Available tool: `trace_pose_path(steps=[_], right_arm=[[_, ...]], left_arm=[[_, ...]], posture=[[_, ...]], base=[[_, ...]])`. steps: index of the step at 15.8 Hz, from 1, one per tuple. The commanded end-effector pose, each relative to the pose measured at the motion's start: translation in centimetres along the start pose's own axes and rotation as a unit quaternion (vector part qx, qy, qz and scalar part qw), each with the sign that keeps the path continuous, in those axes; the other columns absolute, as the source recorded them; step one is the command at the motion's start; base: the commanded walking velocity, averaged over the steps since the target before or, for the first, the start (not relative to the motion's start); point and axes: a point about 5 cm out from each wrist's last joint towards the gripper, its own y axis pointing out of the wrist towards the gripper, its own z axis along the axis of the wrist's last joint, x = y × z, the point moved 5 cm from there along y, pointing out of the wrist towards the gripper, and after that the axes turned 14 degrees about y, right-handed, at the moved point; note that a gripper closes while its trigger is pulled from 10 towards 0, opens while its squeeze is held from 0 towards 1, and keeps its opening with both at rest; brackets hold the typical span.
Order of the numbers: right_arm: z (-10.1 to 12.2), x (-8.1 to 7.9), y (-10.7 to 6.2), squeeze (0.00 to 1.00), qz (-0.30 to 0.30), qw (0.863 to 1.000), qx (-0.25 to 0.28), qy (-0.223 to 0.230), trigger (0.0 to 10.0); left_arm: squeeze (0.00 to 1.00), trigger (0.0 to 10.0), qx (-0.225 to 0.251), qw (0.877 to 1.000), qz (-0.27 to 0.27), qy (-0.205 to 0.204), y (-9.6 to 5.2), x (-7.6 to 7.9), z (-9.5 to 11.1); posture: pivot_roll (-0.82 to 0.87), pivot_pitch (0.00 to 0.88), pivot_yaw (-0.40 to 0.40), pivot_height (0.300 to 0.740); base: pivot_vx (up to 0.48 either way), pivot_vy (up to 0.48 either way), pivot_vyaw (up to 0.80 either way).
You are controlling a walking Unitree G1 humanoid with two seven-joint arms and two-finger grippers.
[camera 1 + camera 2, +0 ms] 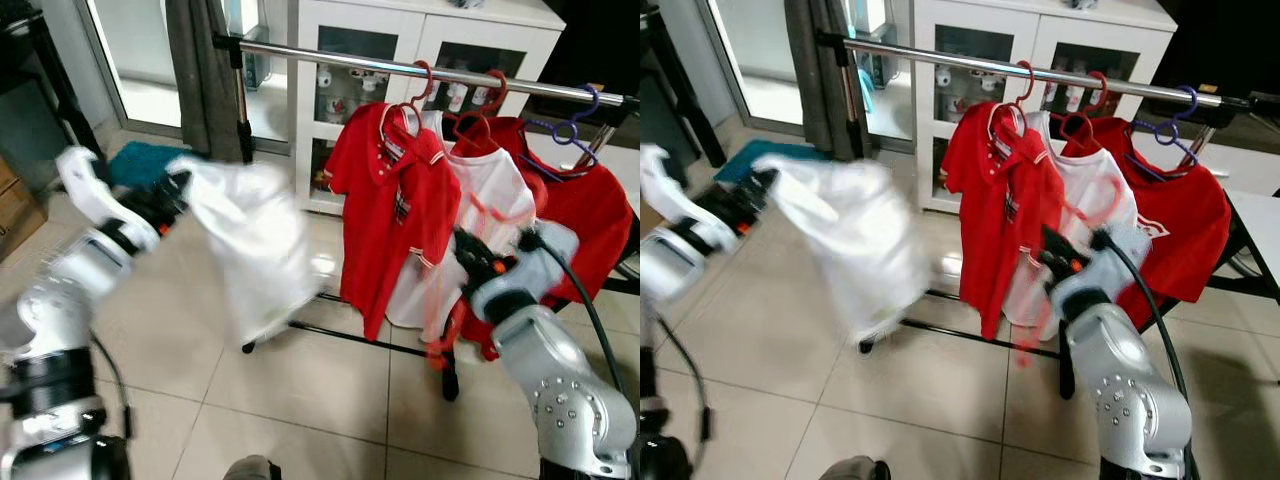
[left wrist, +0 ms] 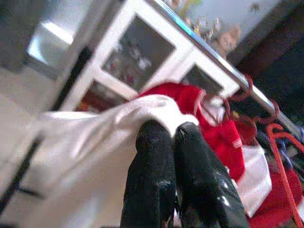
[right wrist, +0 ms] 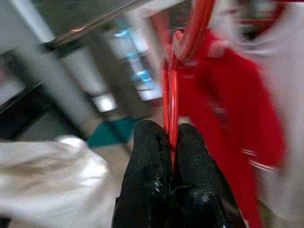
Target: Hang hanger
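My right gripper (image 1: 468,252) is shut on a bare red hanger (image 3: 172,90), held low in front of the shirts on the rack; the hanger (image 1: 441,318) is blurred there. On my left side, the left gripper (image 1: 176,193) is shut on the edge of a white garment (image 1: 255,250), which hangs loose and blurred above the floor. The left wrist view has the white cloth (image 2: 95,137) pinched between the black fingers (image 2: 152,161). A chrome rail (image 1: 330,57) runs across above both grippers.
On the rail hang a red polo shirt (image 1: 385,200), a white shirt (image 1: 500,185) and a red shirt (image 1: 590,210) on a purple hanger. A white glass-door cabinet (image 1: 370,30) stands behind. A grey curtain (image 1: 205,70) and teal mat (image 1: 140,160) lie left.
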Motion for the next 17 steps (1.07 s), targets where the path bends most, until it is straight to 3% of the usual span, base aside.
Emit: trace_pose_path(steps=[1, 2, 4, 7, 8, 9, 10, 11, 13, 16, 17], right_arm=[[-1.3, -0.7, -0.2, 0.0, 0.021, 0.998, -0.044, -0.026, 10.0], [-1.9, -0.7, -0.3, 0.0, 0.026, 0.997, -0.06, -0.033, 10.0], [-2.1, -0.7, -0.5, 0.0, 0.034, 0.996, -0.069, -0.043, 10.0], [-3.1, 0.2, -1.1, 0.0, 0.04, 0.989, -0.104, -0.101, 10.0], [-3.6, 1.2, -1.3, 0.0, 0.031, 0.984, -0.122, -0.125, 10.0], [-3.9, 1.6, -1.5, 0.0, 0.029, 0.982, -0.129, -0.134, 10.0], [-4.7, 2.7, -1.6, 0.0, 0.014, 0.978, -0.137, -0.154, 10.0], [-4.9, 3.2, -1.6, 0.0, 0.004, 0.977, -0.138, -0.16, 10.0], [-5.5, 4.4, -1.2, 0.0, -0.033, 0.981, -0.119, -0.153, 10.0], [-6.2, 4.7, -1.0, 0.0, -0.051, 0.989, -0.074, -0.118, 10.0], [-6.2, 4.5, -0.9, 0.0, -0.044, 0.99, -0.071, -0.115, 10.0]], left_arm=[[0.0, 0.0, -0.008, 0.999, -0.035, 0.01, 0.2, 1.8, -0.3], [0.0, 0.0, -0.023, 0.997, -0.07, 0.02, 0.2, 3.1, -0.8], [0.0, 0.0, -0.036, 0.995, -0.086, 0.033, 0.1, 3.4, -1.1], [0.0, 0.0, -0.086, 0.987, -0.098, 0.094, -0.6, 3.2, -2.6], [0.0, 0.0, -0.131, 0.97, -0.135, 0.154, -1.7, 3.6, -4.4], [0.0, 0.0, -0.161, 0.937, -0.186, 0.246, -2.9, 4.3, -5.9], [0.0, 0.0, -0.201, 0.884, -0.207, 0.367, -3.9, 3.4, -8.2], [0.0, 0.0, -0.212, 0.875, -0.203, 0.386, -4.0, 2.9, -9.0], [0.0, 0.0, -0.187, 0.907, -0.174, 0.335, -2.9, 4.0, -11.1], [0.0, 0.0, -0.168, 0.93, -0.152, 0.291, -3.6, 5.2, -14.6], [0.0, 0.0, -0.174, 0.926, -0.15, 0.3, -3.8, 5.3, -15.2]], posture=[[0.01, 0.0, -0.006, 0.74], [0.01, 0.0, -0.007, 0.74], [0.01, 0.0, -0.007, 0.74], [0.0, 0.0, -0.01, 0.74], [0.0, 0.0, -0.015, 0.74], [0.0, 0.0, -0.019, 0.74], [0.0, 0.0, -0.019, 0.74], [0.0, 0.0, -0.014, 0.74], [-0.01, 0.0, 0.002, 0.74], [-0.02, 0.0, 0.014, 0.74], [-0.01, 0.0, 0.007, 0.74]], base=[[0.0, 0.0, 0.0], [0.0, 0.0, 0.0], [0.0, 0.0, 0.0], [0.0, 0.0, 0.0], [0.0, 0.0, 0.0], [0.0, 0.0, 0.0], [0.0, 0.0, 0.0], [0.0, 0.0, 0.0], [0.0, 0.0, 0.0], [0.0, 0.0, 0.0], [0.0, 0.0, 0.0]])
